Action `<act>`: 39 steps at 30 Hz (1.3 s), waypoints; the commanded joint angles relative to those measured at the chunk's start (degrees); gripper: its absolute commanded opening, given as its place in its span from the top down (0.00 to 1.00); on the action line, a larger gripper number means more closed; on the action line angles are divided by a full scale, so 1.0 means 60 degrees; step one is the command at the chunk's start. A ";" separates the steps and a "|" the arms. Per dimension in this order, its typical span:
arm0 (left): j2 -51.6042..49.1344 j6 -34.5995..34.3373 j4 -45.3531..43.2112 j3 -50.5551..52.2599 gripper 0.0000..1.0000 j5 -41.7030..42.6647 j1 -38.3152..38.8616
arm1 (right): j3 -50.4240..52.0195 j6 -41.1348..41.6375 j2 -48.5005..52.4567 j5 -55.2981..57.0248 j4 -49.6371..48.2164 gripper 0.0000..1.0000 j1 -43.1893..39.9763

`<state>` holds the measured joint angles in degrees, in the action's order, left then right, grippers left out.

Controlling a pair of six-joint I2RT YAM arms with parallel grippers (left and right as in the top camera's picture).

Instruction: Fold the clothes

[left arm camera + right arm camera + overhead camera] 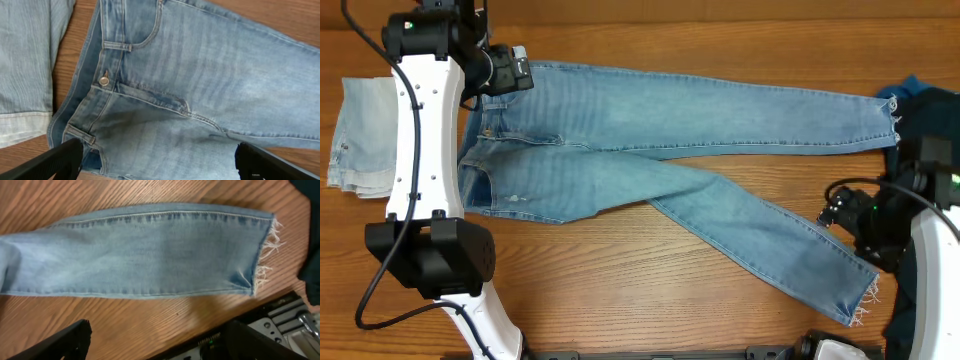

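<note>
Overhead, the left arm (420, 130) hides part of the jeans (650, 130), which lie flat on the tabletop (620, 280), and part of the paler denim piece (360, 135) beside their waist. The left fingers (50, 164) spread wide above the waistband (112, 46), holding nothing. The right fingers (55, 342) are also wide, near the frayed hem (262, 255) but apart from it.

My left arm (438, 130): long white shell, black joint housings at both ends.
My left cables (416, 150): thin black, looping along the white shell.
My right arm (932, 248): white shell, black wrist block, small green mark.
My left fingers (50, 162): matte black, flat, angular.
My right fingers (55, 342): matte black, wedge-shaped.
</note>
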<state>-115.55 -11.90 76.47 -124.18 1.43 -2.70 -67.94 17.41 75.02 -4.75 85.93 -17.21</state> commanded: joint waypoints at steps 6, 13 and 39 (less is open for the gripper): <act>0.0062 0.0018 -0.0280 0.0175 0.00 0.0018 0.0025 | 0.1144 0.0561 0.1242 -0.1588 -0.0506 0.96 -0.0018; 0.0062 0.0015 -0.0299 0.0175 0.00 0.0015 0.0018 | 0.3646 0.1902 0.1413 -0.1184 -0.3552 0.96 -0.0018; 0.0062 0.0011 -0.0579 0.0175 0.00 0.0015 0.0018 | 0.1872 0.0525 0.6138 0.2233 -0.8131 0.96 -0.0029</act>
<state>-115.55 -11.90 73.21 -123.24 1.43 -2.70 -59.27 23.31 104.18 2.52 42.04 -16.78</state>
